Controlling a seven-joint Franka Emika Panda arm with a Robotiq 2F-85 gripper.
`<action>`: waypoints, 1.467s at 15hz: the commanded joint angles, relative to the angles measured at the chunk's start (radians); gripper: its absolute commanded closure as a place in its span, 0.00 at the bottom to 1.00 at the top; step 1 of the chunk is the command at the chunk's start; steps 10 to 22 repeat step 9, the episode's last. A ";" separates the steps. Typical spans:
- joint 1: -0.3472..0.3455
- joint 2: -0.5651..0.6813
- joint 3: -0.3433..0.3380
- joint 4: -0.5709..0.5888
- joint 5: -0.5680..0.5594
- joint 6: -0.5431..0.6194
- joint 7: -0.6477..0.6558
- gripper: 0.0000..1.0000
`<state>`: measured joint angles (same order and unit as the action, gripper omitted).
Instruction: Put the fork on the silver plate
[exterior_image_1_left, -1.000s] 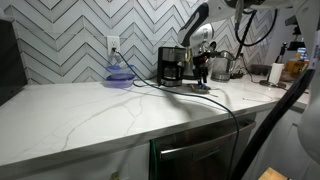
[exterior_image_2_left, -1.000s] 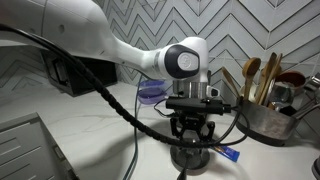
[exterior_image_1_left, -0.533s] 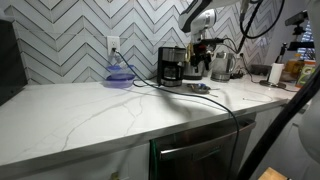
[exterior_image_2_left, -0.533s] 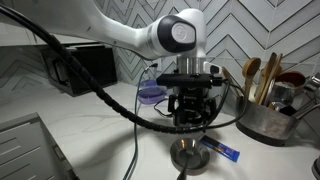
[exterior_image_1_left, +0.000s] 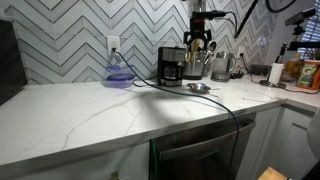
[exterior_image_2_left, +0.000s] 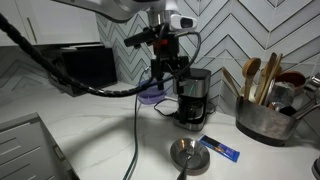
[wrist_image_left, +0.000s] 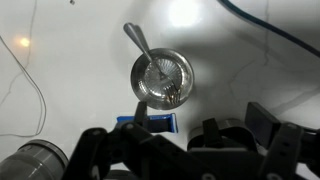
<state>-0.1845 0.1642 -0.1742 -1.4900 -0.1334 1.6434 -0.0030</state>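
Observation:
The silver plate (wrist_image_left: 163, 78) sits on the white marble counter and shows in both exterior views (exterior_image_1_left: 198, 87) (exterior_image_2_left: 187, 153). The fork (wrist_image_left: 140, 40) lies on it, with its tines in the dish and its handle sticking out over the rim onto the counter (exterior_image_2_left: 183, 171). My gripper (wrist_image_left: 199, 115) is open and empty, raised high above the plate. It shows in both exterior views (exterior_image_1_left: 197, 42) (exterior_image_2_left: 166, 62), up near the top of the coffee maker.
A blue packet (exterior_image_2_left: 220, 148) lies beside the plate. A black coffee maker (exterior_image_2_left: 192, 95) stands behind it. A blue-purple bowl (exterior_image_1_left: 120, 74) sits by the wall. A metal pot with wooden utensils (exterior_image_2_left: 265, 110) stands nearby. A black cable (exterior_image_1_left: 215, 100) crosses the counter.
My gripper has risen straight up from just above the plate to well above it. The fork stays on the plate.

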 joint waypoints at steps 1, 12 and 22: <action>0.026 -0.136 0.011 -0.109 -0.014 -0.082 0.077 0.00; 0.025 -0.150 0.016 -0.087 0.001 -0.129 0.034 0.00; 0.025 -0.150 0.016 -0.087 0.001 -0.129 0.034 0.00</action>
